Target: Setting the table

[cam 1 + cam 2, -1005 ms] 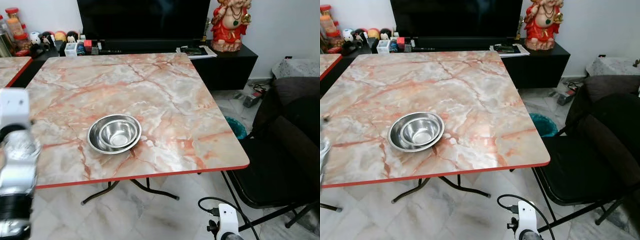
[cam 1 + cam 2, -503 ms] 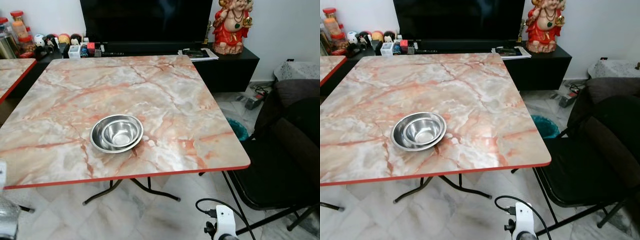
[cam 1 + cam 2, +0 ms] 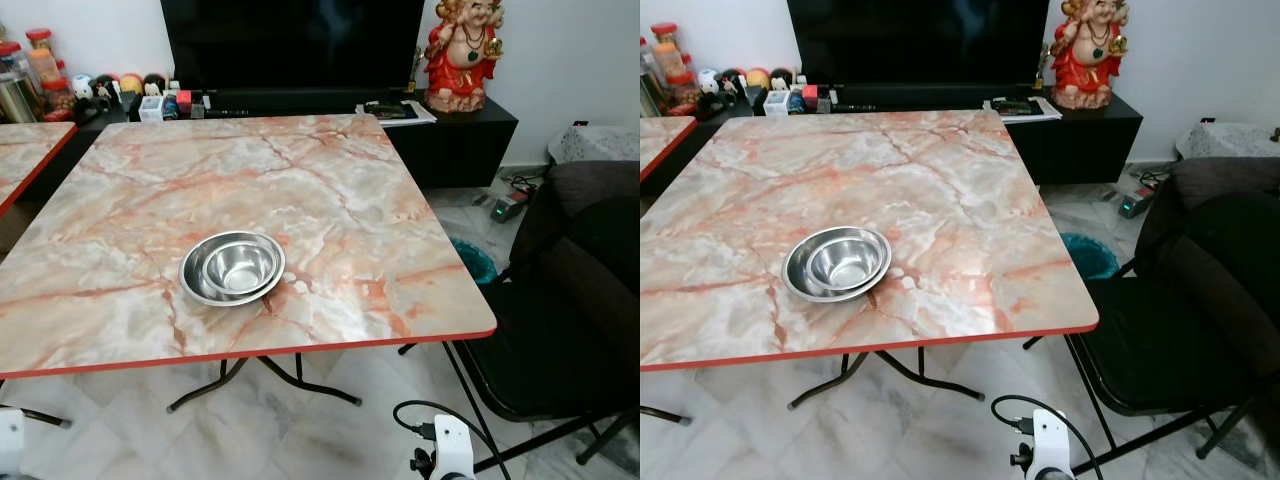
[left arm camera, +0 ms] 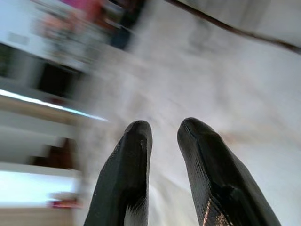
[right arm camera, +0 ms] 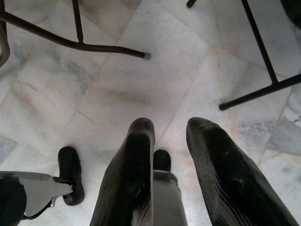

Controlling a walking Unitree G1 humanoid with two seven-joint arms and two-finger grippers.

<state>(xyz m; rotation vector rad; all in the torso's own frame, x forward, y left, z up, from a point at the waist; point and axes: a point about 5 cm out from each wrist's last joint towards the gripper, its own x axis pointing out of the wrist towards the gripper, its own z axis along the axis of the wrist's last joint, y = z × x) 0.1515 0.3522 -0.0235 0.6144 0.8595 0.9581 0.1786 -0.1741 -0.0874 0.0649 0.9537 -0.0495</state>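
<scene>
- On the marble-patterned table (image 3: 330, 190), toward its near edge and a little to the robot's left, two steel bowls (image 3: 232, 268) sit nested, the smaller inside the larger, touching nothing else.
- Judged from this, the setting has barely begun: the bowls are not separated or placed at seats, and no plates, cutlery or cups lie on the table.
- The left gripper (image 4: 164, 136) hangs low off the table; its two black fingers are slightly apart with nothing between them, over a blurred pale floor.
- The right gripper (image 5: 169, 136) also hangs low, pointing at the marble floor tiles (image 5: 141, 89) near the black table legs (image 5: 75, 40); its fingers stand slightly apart and hold nothing.
- A black folding chair (image 3: 560, 330) stands just beside the table's right edge, cut off by the frame, so its far side cannot be seen.
- Behind the table, a black TV console (image 3: 1080, 125) carries a red figurine (image 3: 1087, 50) and small items (image 3: 740, 85) too small to identify.
- A second table (image 3: 30, 145) of the same pattern is cut off at the left; what it carries cannot be told.
- The left wrist view is badly blurred, so its background shapes cannot be named.
</scene>
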